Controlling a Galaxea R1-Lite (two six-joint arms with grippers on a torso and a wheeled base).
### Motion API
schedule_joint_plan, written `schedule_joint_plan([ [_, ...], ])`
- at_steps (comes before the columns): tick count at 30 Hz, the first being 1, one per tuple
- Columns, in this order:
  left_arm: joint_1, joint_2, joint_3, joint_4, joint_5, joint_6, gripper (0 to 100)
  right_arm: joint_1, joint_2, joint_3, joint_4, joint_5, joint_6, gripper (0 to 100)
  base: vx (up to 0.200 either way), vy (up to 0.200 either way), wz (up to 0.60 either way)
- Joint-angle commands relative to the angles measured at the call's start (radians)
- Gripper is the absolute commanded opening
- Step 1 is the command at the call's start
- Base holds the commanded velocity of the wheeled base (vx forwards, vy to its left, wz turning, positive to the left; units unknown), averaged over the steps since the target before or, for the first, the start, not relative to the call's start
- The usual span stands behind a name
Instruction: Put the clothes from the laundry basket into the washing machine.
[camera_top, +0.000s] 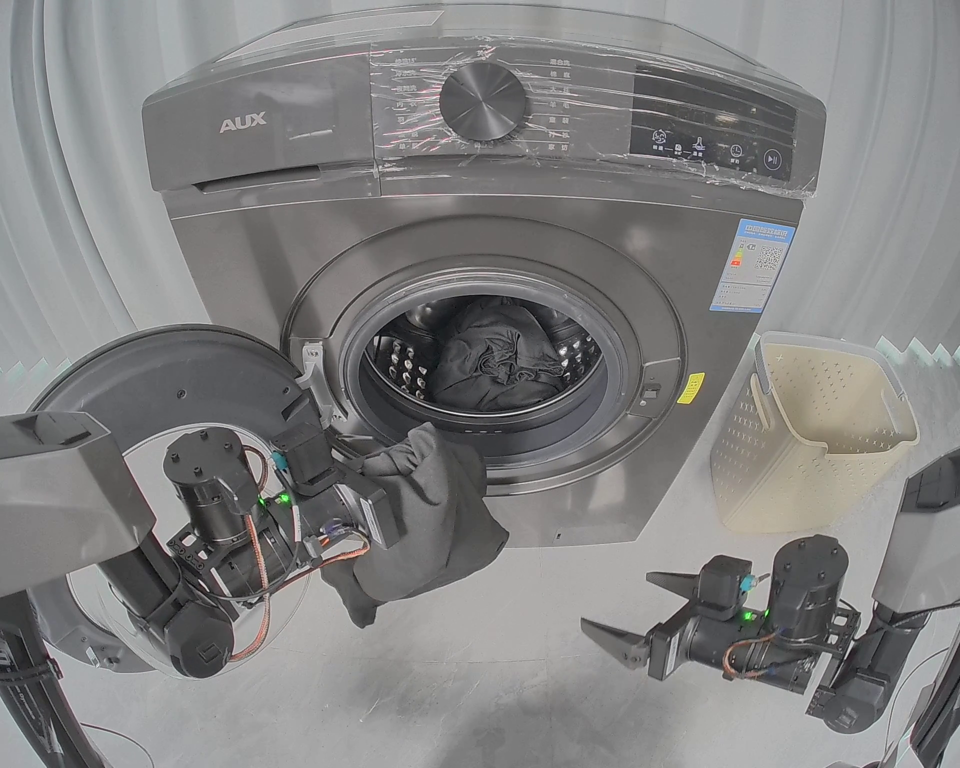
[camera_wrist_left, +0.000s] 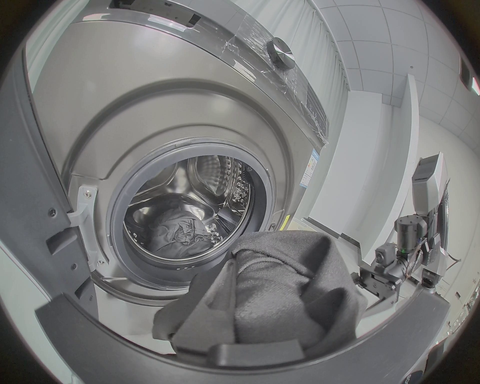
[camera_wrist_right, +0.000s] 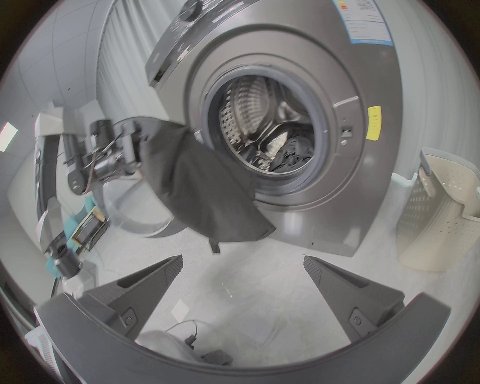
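Head view puts the right gripper (camera_top: 618, 603) nearest, low over the pale floor (camera_top: 480, 690), its two black fingers spread wide with nothing between them. In the right wrist view the right gripper (camera_wrist_right: 240, 260) shows the same wide gap.

On the robot's left, the left gripper (camera_top: 385, 505) is pinching a dark grey cloth garment (camera_top: 430, 530). The garment hangs from it in a loose fold clear of the floor, in front of the lower rim of the drum opening and outside the drum. In the left wrist view the bunched garment (camera_wrist_left: 280, 290) sits just above the left gripper's fingers (camera_wrist_left: 255, 352).

Behind the left arm, the round grey door (camera_top: 150, 380) stands swung open to the robot's left. Beyond it is the silver-grey front-loading washing machine (camera_top: 250, 250), and a heap of dark clothing (camera_top: 495, 365) lies inside its steel drum.

Farther right, a cream perforated plastic laundry basket (camera_top: 815, 440) stands on the floor, just beside the machine's right front corner.
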Motion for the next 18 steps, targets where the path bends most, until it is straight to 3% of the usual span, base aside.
schedule_joint_plan([
  [1, -0.003, -0.03, 0.026, 0.001, 0.021, 0.002, 0, -0.066, -0.015, -0.045, -0.002, 0.0, 0.017, 100, 0.0, 0.0, 0.0],
  [8, 0.0, -0.006, 0.021, 0.001, 0.041, 0.01, 0, -0.052, -0.015, -0.046, -0.003, 0.0, 0.052, 100, 0.0, 0.0, 0.0],
  [13, -0.005, 0.019, 0.024, 0.001, 0.042, 0.021, 0, -0.036, -0.017, -0.037, -0.002, -0.006, 0.052, 100, 0.2, 0.0, 0.0],
  [18, -0.006, 0.033, 0.02, 0.001, 0.057, 0.068, 0, -0.024, -0.011, -0.032, -0.002, -0.02, 0.054, 100, 0.04, 0.0, 0.0],
])
